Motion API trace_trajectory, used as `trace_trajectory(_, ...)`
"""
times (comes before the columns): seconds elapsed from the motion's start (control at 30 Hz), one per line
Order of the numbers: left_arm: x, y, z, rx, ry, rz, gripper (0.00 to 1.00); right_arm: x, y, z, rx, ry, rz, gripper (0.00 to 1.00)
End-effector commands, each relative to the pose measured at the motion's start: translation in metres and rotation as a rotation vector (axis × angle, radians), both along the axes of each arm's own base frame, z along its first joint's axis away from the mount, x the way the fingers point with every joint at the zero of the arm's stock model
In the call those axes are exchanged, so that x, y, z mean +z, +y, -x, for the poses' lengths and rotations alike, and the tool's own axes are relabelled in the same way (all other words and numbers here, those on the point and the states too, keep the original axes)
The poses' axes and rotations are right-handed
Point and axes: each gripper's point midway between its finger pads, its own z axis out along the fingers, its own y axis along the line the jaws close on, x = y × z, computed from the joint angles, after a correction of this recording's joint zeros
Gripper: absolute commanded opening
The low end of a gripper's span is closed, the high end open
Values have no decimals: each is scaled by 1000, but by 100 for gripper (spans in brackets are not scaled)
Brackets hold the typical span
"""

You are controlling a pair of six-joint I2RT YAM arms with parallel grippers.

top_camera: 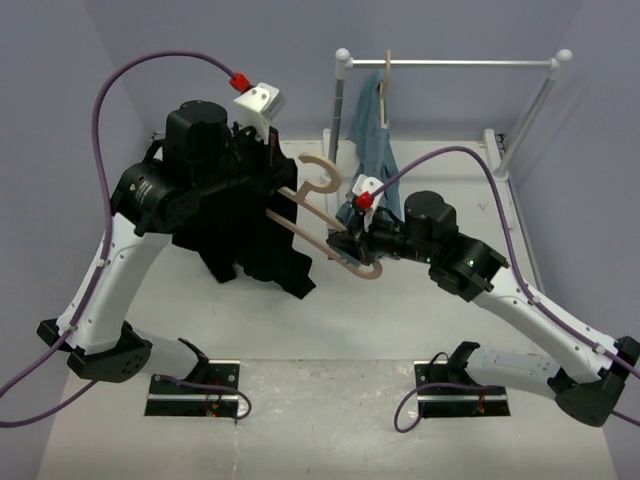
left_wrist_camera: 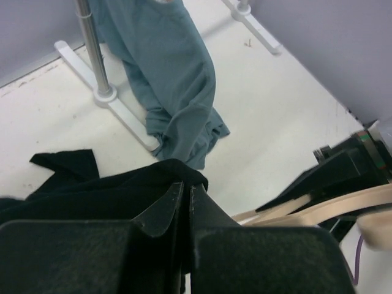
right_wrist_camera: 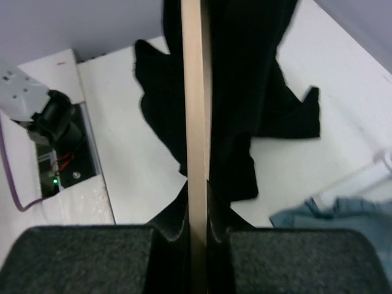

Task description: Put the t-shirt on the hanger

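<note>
1. Left gripper (left_wrist_camera: 185, 188) clamped on t-shirt (top_camera: 240, 235), held up left of rack (top_camera: 450, 62).
2. Right gripper (right_wrist_camera: 196, 199) pinching hanger (top_camera: 318, 213) near rack's left post, far end against shirt.

My top camera looks down from behind the rig; both wrist cameras sit close, facing the t-shirt (left_wrist_camera: 92, 187) they share

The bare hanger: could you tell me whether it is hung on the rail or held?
Held: the right gripper is shut on the hanger's shoulder, away from the rail.
</note>
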Motion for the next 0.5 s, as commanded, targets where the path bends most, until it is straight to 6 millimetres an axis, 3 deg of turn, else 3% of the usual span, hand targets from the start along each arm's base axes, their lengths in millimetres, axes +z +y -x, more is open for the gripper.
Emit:
trace_trajectory(0.0,-15,11,-21,169,17,17,0,4,-14,-30,-219,-13,-42,0)
trace_trajectory(0.1,-18,18,-28,240,3,44,0,-33,-19,-27,-221,53,65,0)
trace_trajectory(0.17,-19,10,-25,201,18,71,0,-48,-25,-32,-284,83,76,0)
trace_trajectory(0.3,-33,-18,-10,73,84,131,0,-45,-16,-37,-302,103,-2,0)
trace_trajectory(0.37,-46,-28,-2,23,108,157,0,-40,1,-30,-207,113,-33,0)
trace_trajectory(0.47,-46,-30,5,7,116,199,0,-31,26,-17,-51,96,-99,0)
